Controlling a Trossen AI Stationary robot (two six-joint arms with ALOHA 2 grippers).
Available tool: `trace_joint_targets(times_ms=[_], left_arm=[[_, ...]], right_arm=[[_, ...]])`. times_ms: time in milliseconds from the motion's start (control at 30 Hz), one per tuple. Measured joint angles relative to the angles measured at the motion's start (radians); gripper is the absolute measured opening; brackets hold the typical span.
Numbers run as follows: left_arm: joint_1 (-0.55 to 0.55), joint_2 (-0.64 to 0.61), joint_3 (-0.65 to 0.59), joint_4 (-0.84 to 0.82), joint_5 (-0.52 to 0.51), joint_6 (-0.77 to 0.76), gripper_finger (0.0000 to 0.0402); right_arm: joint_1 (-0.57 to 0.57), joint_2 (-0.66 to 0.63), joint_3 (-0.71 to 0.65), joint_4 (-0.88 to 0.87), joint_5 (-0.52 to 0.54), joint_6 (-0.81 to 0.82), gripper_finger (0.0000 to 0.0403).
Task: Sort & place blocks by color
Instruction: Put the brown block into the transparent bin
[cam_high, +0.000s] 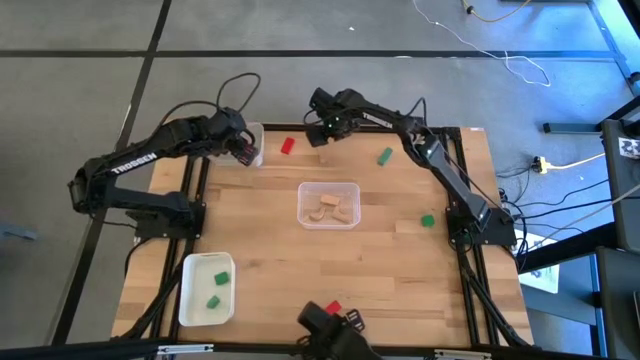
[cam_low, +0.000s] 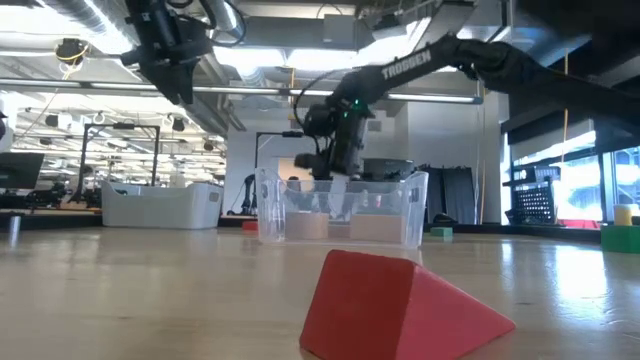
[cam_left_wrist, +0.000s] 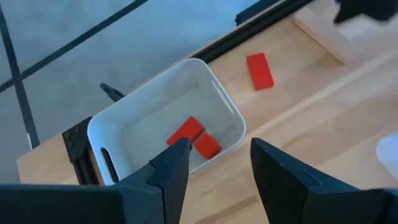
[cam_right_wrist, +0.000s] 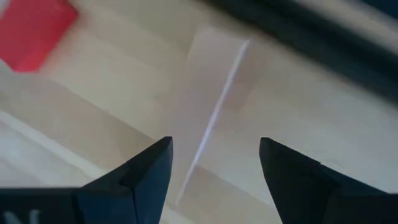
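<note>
Sorting roughly half done, judging by the layout. Clear tray (cam_high: 328, 205) at mid-worktop taken as the landmark: light-wood blocks (cam_high: 332, 207) inside it; two green blocks (cam_high: 217, 288) in a white tray (cam_high: 207, 288) toward the near-left corner; two red blocks (cam_left_wrist: 194, 137) in a second white tray (cam_left_wrist: 163, 124) beyond and left. Loose on the worktop (cam_high: 260, 230): red block (cam_high: 288, 146) beyond, green block (cam_high: 385, 156) beyond-right, green block (cam_high: 428, 220) right, red wedge (cam_high: 333, 307) nearer. Left pincer (cam_left_wrist: 214, 165) above the red tray, parted, empty. Right pincer (cam_right_wrist: 214, 162) beyond, wide, poised over a light-wood block (cam_right_wrist: 211, 112).
</note>
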Motion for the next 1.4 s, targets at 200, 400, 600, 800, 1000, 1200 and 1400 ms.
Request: trace_joint_targets(times_ms=[200,400,600,800,1000,1200,1400], left_arm=[[0.034,0.007,0.000,0.008,0.001,0.025,0.0163],[0.057,0.007,0.000,0.012,0.002,0.091,0.0163],[0.064,0.007,0.000,0.029,0.010,0.106,0.0163],[0.064,0.007,0.000,0.029,0.013,0.112,0.0163],[0.064,0.007,0.000,0.029,0.021,0.175,0.0163],[0.064,0.007,0.000,0.029,0.020,0.175,0.0163],[0.064,0.007,0.000,0.029,0.020,0.175,0.0163]], right_arm=[[0.003,0.051,0.000,0.028,-0.083,0.000,0.0239],[0.002,0.050,0.001,0.039,-0.116,0.036,0.0239],[-0.003,0.050,0.001,-0.012,-0.093,0.047,0.0239],[-0.013,0.050,0.001,-0.015,-0.085,0.046,0.0239],[-0.025,0.047,0.001,0.031,-0.274,-0.081,0.0239],[-0.050,0.046,0.001,0.059,-0.355,-0.193,0.0239],[-0.060,0.046,0.001,0.083,-0.352,-0.319,0.0239]])
